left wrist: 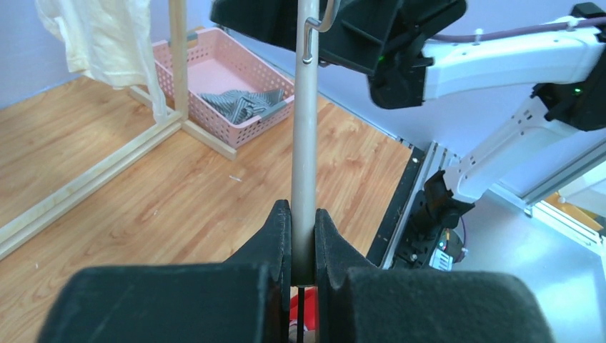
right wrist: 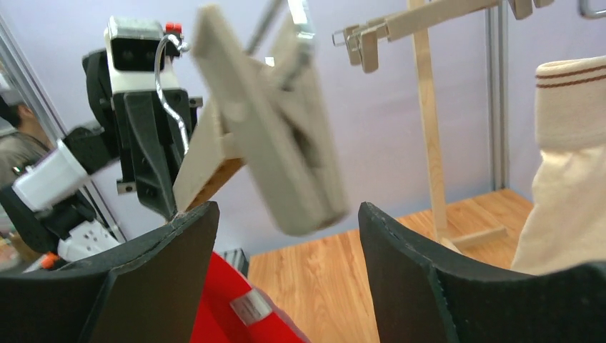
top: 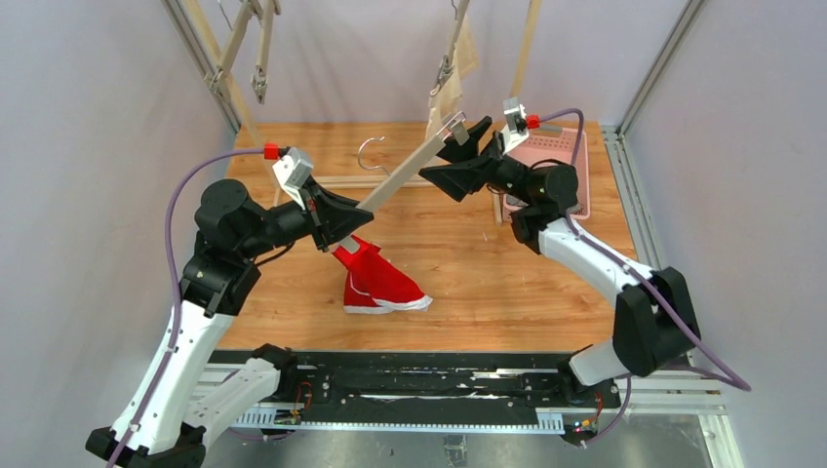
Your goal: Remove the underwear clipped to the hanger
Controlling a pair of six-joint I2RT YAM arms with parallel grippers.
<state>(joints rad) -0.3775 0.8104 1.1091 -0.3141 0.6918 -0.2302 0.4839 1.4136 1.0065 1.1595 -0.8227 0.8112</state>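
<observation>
- Top external view: the wooden table [top: 507,283] carries a wooden rack [top: 322,180] at its far side; the frame cuts off the rack's top.
- The hanger [top: 405,180] slants, low end at the left, high end at the far right.
- The red underwear [top: 380,281] hangs from the low end. Its long axis runs from a narrow bunched top down toward the near right, where the wide white-trimmed edge hangs above the table. Its fastening is hidden.
- The cream underwear [right wrist: 564,179] hangs on the rack, with 2 brown lines on its band, partly cut off.
- A pink basket [left wrist: 207,113] holds the crumpled grey underwear [left wrist: 239,103].
- The left hand [left wrist: 303,211] is clamped on the hanger's bar.
- The right hand [right wrist: 286,207] stands apart around 1 blurred clip [right wrist: 279,164].
</observation>
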